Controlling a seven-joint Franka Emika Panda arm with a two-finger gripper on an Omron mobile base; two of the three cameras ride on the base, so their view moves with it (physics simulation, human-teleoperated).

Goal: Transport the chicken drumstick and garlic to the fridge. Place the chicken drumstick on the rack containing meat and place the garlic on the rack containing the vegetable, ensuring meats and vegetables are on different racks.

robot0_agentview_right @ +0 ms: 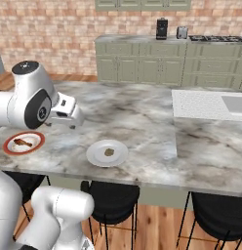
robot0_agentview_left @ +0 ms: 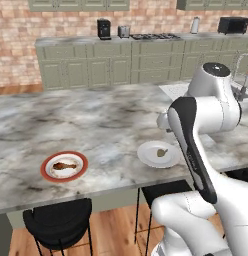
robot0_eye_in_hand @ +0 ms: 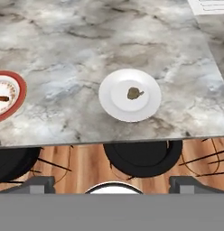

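The orange-brown chicken drumstick point(robot0_agentview_left: 63, 166) point(robot0_agentview_right: 23, 142) point(robot0_eye_in_hand: 2, 98) lies on a red-rimmed plate point(robot0_agentview_left: 46, 172) near the front edge of the marble island. To its right, the small tan garlic point(robot0_agentview_left: 161, 152) point(robot0_agentview_right: 109, 152) point(robot0_eye_in_hand: 134, 93) sits in the middle of a white plate point(robot0_agentview_left: 148, 159) point(robot0_eye_in_hand: 114, 110). My gripper point(robot0_eye_in_hand: 114, 185) hangs well above the counter, looking down on the white plate. Its fingertips point(robot0_eye_in_hand: 39, 184) stand wide apart and it is open, with nothing between them. The fridge, its racks, the meat and the vegetable are out of view.
Black stools point(robot0_agentview_left: 58, 220) point(robot0_agentview_right: 113, 200) stand under the island's front edge. A sink with a tap point(robot0_agentview_left: 242, 75) and a pale drain mat point(robot0_agentview_right: 201, 105) lie at the island's right. The back counter carries a coffee machine point(robot0_agentview_left: 103, 29), a toaster point(robot0_agentview_left: 124, 31) and a stove.
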